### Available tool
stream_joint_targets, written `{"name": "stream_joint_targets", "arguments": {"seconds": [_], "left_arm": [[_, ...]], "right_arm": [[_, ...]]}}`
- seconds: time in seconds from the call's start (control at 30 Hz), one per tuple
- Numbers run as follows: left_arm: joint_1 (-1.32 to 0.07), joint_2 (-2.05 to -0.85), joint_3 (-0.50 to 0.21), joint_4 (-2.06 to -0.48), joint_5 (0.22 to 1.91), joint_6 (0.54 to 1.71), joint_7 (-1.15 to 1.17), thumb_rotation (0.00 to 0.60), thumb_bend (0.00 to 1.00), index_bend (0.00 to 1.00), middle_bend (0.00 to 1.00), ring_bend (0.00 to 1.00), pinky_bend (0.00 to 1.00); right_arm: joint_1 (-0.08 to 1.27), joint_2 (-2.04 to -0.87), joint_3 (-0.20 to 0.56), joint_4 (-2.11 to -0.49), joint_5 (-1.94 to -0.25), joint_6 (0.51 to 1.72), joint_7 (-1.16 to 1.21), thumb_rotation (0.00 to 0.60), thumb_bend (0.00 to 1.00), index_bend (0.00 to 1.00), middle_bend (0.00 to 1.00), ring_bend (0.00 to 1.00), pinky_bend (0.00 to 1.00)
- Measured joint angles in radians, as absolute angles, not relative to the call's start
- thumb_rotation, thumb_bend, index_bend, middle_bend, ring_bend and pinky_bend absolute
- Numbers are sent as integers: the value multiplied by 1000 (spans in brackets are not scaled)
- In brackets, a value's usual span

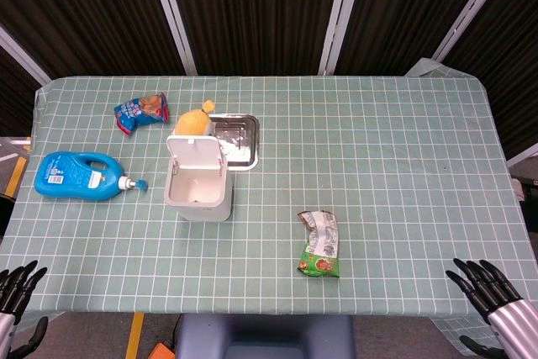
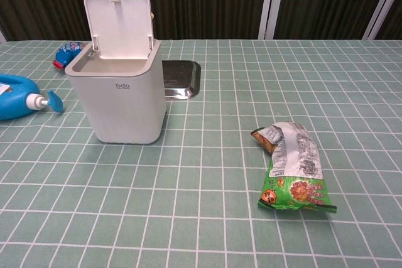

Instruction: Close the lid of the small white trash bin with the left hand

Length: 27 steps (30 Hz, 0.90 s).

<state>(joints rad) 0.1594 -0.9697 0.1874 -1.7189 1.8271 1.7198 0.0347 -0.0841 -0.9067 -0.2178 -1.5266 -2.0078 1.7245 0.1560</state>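
The small white trash bin stands left of the table's middle with its lid raised upright at the back, showing an empty inside. My left hand is raised at the near left corner, off the table edge, fingers spread and holding nothing, well away from the bin. At the near right corner my right hand is likewise spread and empty. Neither hand appears in the chest view.
A blue detergent bottle lies left of the bin. Behind the bin sit a metal tray, a yellow item and a blue snack bag. A green snack bag lies near front centre.
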Motion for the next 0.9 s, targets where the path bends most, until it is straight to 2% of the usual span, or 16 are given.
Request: {"name": "stream_joint_targets", "arguments": {"seconds": [0.07, 0.2, 0.3, 0.33, 0.4, 0.53, 0.6, 0.63, 0.7, 0.73, 0.8, 0.83, 0.9], "left_arm": [[158, -974, 187, -1714, 1840, 1724, 28, 600, 466, 31, 0, 0, 52], [138, -991, 181, -1705, 1871, 1727, -39, 600, 465, 24, 0, 0, 151], [87, -1003, 144, -1723, 1875, 1711, -104, 600, 467, 17, 0, 15, 244], [76, -1003, 135, -1733, 1872, 1704, -108, 600, 476, 20, 10, 62, 340], [40, -998, 107, -1786, 1847, 1668, -116, 600, 504, 28, 35, 141, 453], [-64, -951, 57, -1913, 1748, 1520, -182, 600, 557, 39, 115, 315, 603], [-139, -914, 16, -1968, 1657, 1402, -251, 600, 558, 38, 217, 398, 696], [-173, -900, -5, -1985, 1610, 1349, -277, 600, 558, 38, 300, 465, 752], [-251, -880, -60, -2013, 1486, 1242, -313, 600, 556, 38, 514, 615, 868], [-296, -874, -92, -2021, 1410, 1200, -316, 600, 558, 41, 671, 715, 929], [-363, -874, -142, -2027, 1294, 1156, -305, 600, 568, 54, 898, 877, 990], [-398, -877, -166, -2026, 1235, 1138, -295, 600, 576, 75, 972, 958, 1000], [-480, -891, -220, -2016, 1100, 1098, -264, 600, 580, 120, 1000, 999, 1000]], "right_arm": [[-78, -908, -218, -1528, -2010, 1716, 157, 600, 112, 0, 0, 0, 0], [-69, -911, -218, -1531, -2012, 1701, 154, 600, 112, 0, 0, 0, 0], [-62, -918, -212, -1534, -2010, 1696, 149, 600, 112, 0, 0, 0, 0], [-60, -921, -210, -1535, -2007, 1694, 147, 600, 112, 0, 0, 0, 0], [-57, -927, -204, -1540, -2000, 1692, 146, 600, 112, 0, 0, 0, 0], [-60, -948, -187, -1541, -1994, 1717, 140, 600, 114, 0, 0, 0, 0], [-60, -963, -176, -1535, -1989, 1727, 136, 600, 114, 0, 0, 0, 0], [-59, -968, -172, -1534, -1985, 1726, 134, 600, 114, 0, 0, 0, 0], [-53, -978, -163, -1531, -1971, 1716, 128, 600, 114, 0, 0, 0, 0], [-50, -983, -158, -1530, -1964, 1710, 123, 600, 115, 0, 0, 0, 0], [-42, -995, -146, -1530, -1945, 1691, 109, 600, 116, 0, 0, 0, 0], [-38, -1001, -141, -1530, -1937, 1681, 102, 600, 116, 0, 0, 0, 0], [-26, -1016, -128, -1530, -1916, 1655, 86, 600, 117, 0, 0, 0, 0]]}}
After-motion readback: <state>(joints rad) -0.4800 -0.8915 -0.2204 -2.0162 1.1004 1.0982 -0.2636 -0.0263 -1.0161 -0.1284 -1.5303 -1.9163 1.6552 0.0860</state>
